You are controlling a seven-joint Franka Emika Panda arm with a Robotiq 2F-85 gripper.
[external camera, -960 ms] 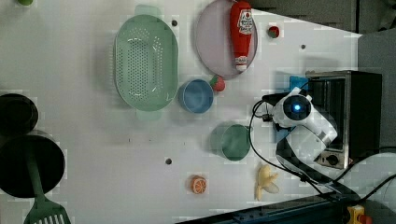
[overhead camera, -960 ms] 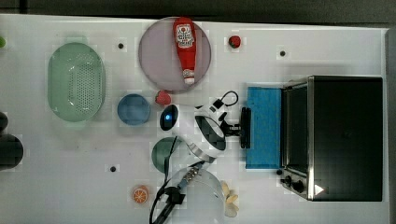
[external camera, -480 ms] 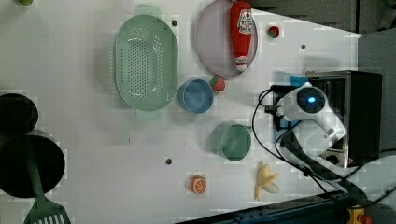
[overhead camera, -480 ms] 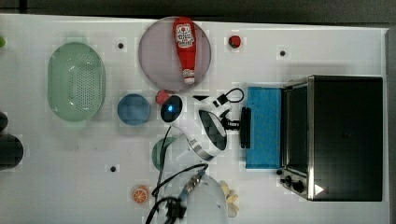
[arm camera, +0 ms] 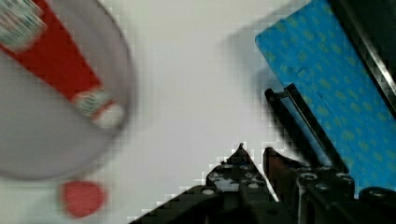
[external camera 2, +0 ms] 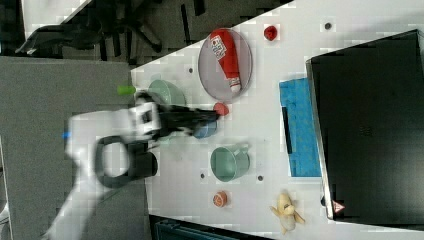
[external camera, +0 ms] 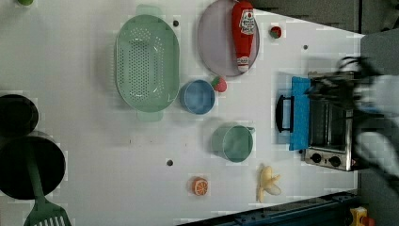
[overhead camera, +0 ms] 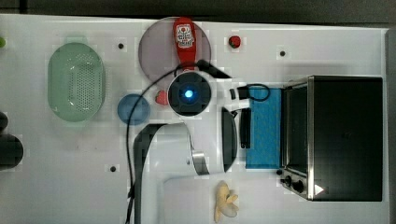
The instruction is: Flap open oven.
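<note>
A ketchup bottle (external camera: 243,33) is laid on a grey plate (external camera: 214,44) near the table's (external camera: 84,141) edge; a green colander (external camera: 147,61) is set beside a blue bowl (external camera: 197,96).

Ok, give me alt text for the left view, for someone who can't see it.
The oven stands at the left view's right with its blue door flapped down flat on the white table. A green colander, ketchup bottle and banana lie around.

Bare white desk (external camera: 94,155) lies before the silver toaster oven's lowered blue glass door (external camera: 299,113); a green mug (external camera: 231,142) and peeled banana (external camera: 268,181) stand near.
</note>
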